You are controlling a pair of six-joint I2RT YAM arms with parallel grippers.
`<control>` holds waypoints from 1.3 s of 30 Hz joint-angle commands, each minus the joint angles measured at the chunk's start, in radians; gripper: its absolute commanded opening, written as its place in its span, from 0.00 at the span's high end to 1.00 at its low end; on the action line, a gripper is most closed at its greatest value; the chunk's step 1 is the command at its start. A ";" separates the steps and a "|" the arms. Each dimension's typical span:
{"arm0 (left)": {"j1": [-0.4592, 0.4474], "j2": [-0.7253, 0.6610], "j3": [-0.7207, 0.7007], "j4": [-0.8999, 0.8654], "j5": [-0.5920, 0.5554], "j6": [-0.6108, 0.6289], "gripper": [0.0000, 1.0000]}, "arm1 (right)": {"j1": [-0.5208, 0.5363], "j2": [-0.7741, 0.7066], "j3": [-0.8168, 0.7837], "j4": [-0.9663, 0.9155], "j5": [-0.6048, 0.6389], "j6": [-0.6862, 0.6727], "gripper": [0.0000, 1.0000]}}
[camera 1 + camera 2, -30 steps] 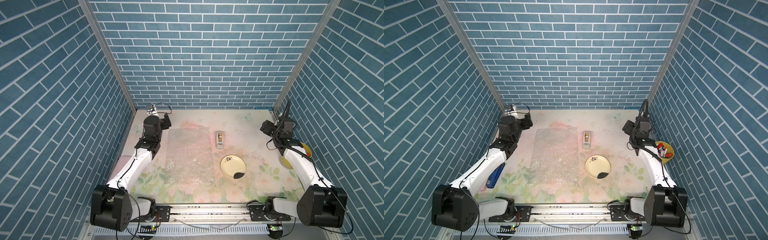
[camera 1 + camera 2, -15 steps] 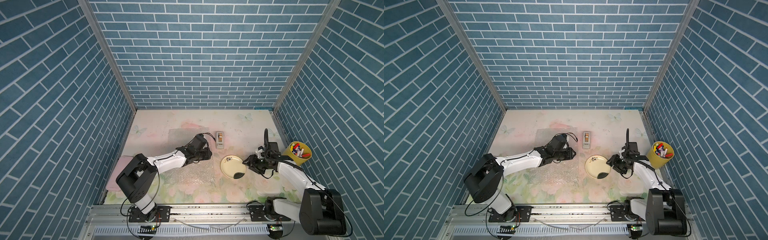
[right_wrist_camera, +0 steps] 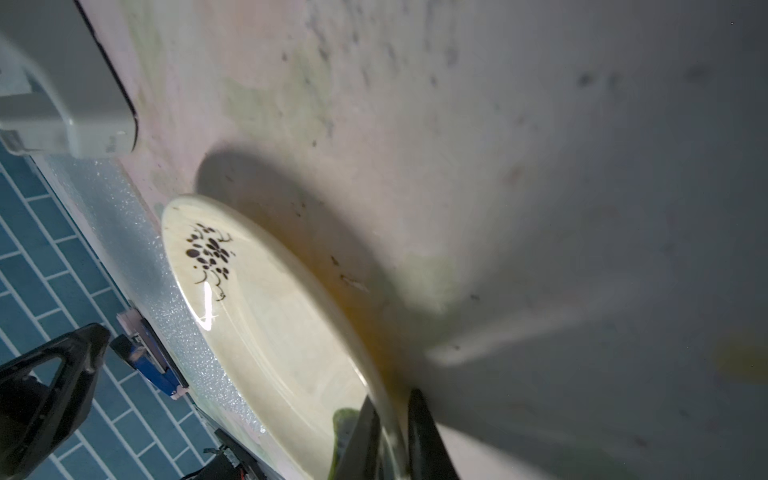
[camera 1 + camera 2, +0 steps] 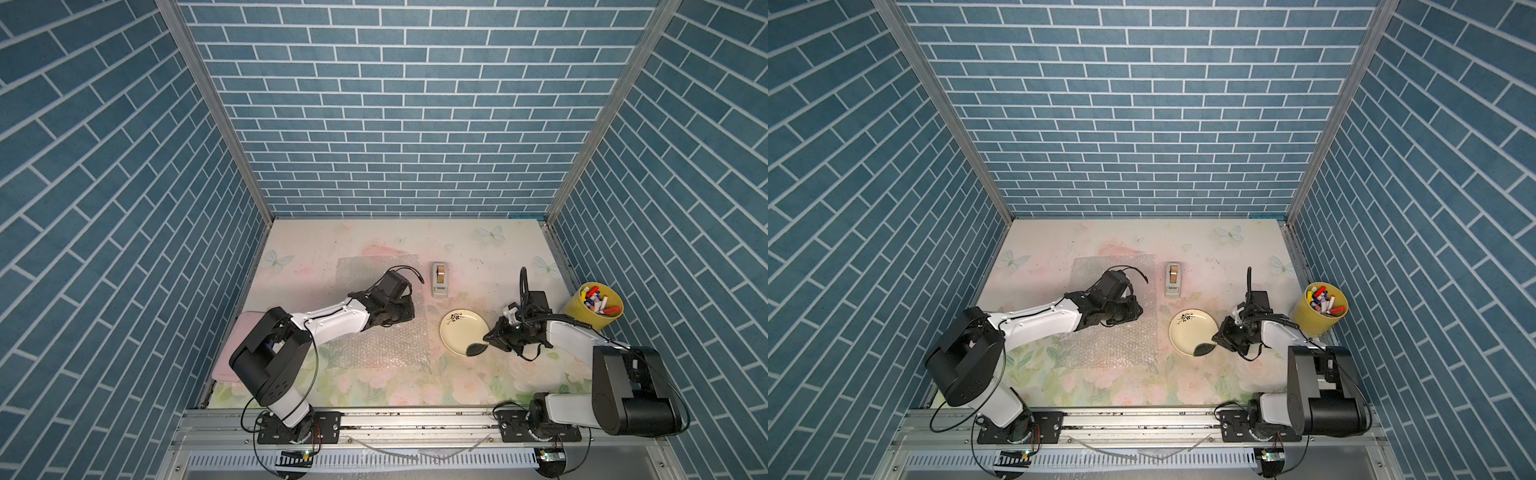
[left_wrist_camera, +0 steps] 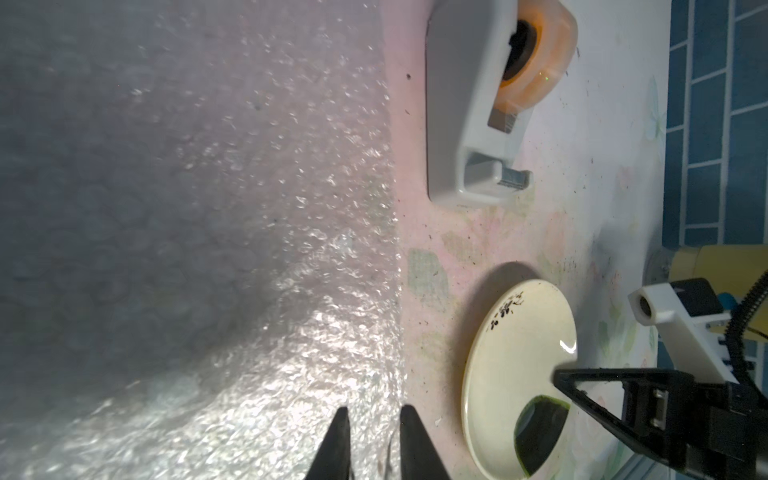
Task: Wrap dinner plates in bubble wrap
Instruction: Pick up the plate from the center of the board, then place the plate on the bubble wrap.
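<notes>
Item under inspection: the dinner plate (image 4: 463,331) is lying flat on the worktop (image 4: 374,245), just beside the bubble wrap (image 4: 376,351) at the sheet's 3 o'clock, and is not yet on it. The right claw (image 3: 390,401) is clamping the plate's rim with one finger on each side. In both top views this grip is sitting at about 4 o'clock of the plate, next to the black blotch. The left claw (image 5: 374,415) is hovering over the sheet's 3 o'clock edge with its jaws narrowed to a slim gap; it is not pinching the film. Judgement: the plate is looking rigid, glazed and breakable, so a one-sided rim grip is risking slip and sag under the plate's own weight. It is calling for a low, level carry and a gentle set-down at the sheet's middle. The wrap is appearing light, limp and crinkly, and is probably going to slide or bunch unless it is taken at an edge or corner and folded over slowly.
</notes>
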 commanded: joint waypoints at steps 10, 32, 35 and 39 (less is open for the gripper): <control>0.168 -0.193 -0.092 -0.165 -0.018 0.019 0.59 | 0.194 -0.299 0.149 -0.200 0.048 0.039 1.00; 0.292 -0.412 -0.109 -0.290 -0.075 0.090 0.93 | 0.673 0.592 0.942 -0.027 0.158 0.195 1.00; 0.292 -0.389 -0.130 -0.237 -0.055 0.066 0.97 | 0.683 0.642 0.957 -0.007 0.137 0.205 1.00; 0.291 -0.340 -0.133 -0.208 -0.043 0.061 1.00 | 0.682 0.693 0.979 -0.014 0.123 0.205 1.00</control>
